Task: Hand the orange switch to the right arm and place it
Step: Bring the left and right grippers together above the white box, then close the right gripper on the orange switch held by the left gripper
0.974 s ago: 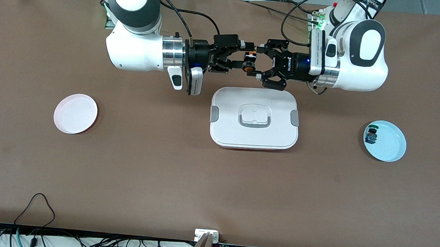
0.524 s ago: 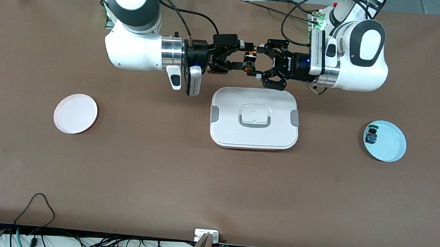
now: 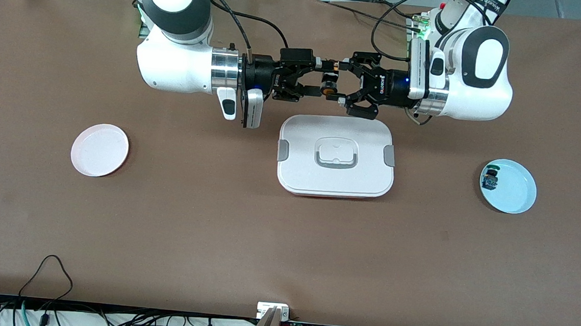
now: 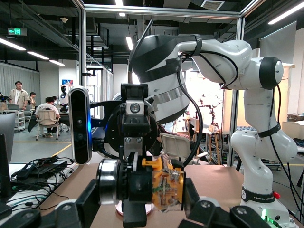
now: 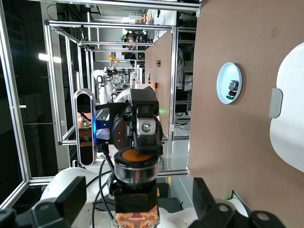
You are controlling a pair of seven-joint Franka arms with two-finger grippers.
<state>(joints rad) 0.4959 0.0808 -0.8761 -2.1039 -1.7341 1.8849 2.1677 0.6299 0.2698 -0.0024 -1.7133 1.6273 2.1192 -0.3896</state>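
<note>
The left gripper (image 3: 338, 81) pinches the orange switch (image 3: 330, 82) up in the air over the table, so the right gripper (image 3: 317, 77) can grab it. Right one's fingers are wide open w/ nothing in them, 'cause it hasn't squeezed yet.

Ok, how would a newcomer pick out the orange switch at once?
Above the table beside the white box mid-table, left gripper and right gripper meet tip to tip; the orange switch sits between them. Its cap is orange, unlike the green-capped switch on the blue plate.

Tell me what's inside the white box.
Nothing inside shows. The white box has its lid shut, with a grey latch at each end, so whatever it holds is covered.
</note>
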